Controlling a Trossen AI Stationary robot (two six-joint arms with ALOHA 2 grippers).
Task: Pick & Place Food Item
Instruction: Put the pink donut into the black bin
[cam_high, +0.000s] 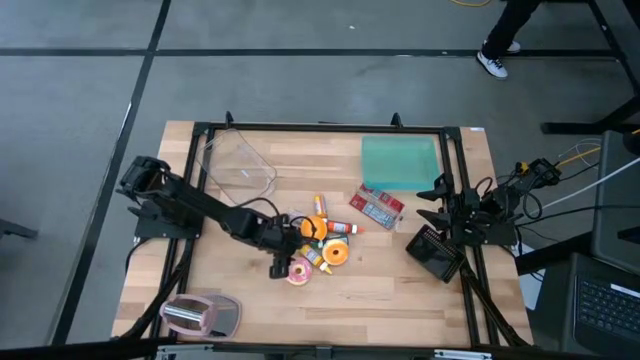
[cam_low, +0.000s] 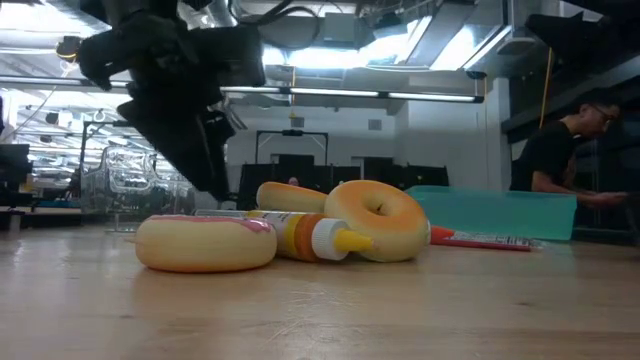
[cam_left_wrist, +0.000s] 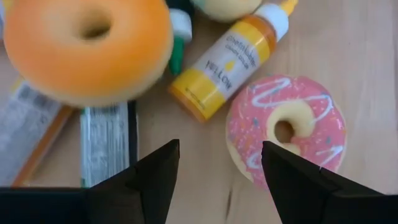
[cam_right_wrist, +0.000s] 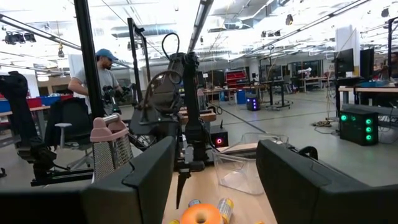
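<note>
A heap of toy food lies mid-table. It holds a pink frosted donut (cam_left_wrist: 286, 127), an orange donut (cam_left_wrist: 87, 46), a yellow squeeze bottle (cam_left_wrist: 227, 62) lying on its side and another squeeze bottle (cam_left_wrist: 106, 143). My left gripper (cam_left_wrist: 221, 146) hangs open just above the table, pointing steeply down. One finger stands over the pink donut's edge, the other over bare table, and neither touches anything. In the low view the left gripper (cam_low: 215, 185) is clear above the pink donut (cam_low: 205, 243). My right gripper (cam_high: 432, 202) waits open at the table's right edge, pointing roughly level.
A clear plastic container (cam_high: 238, 165) sits at the far left and a teal bin (cam_high: 400, 160) at the far right. A red packet (cam_high: 377, 207) lies near the bin. A pink-handled grater (cam_high: 200, 315) lies at the near left. A person (cam_low: 560, 150) stands beyond the table.
</note>
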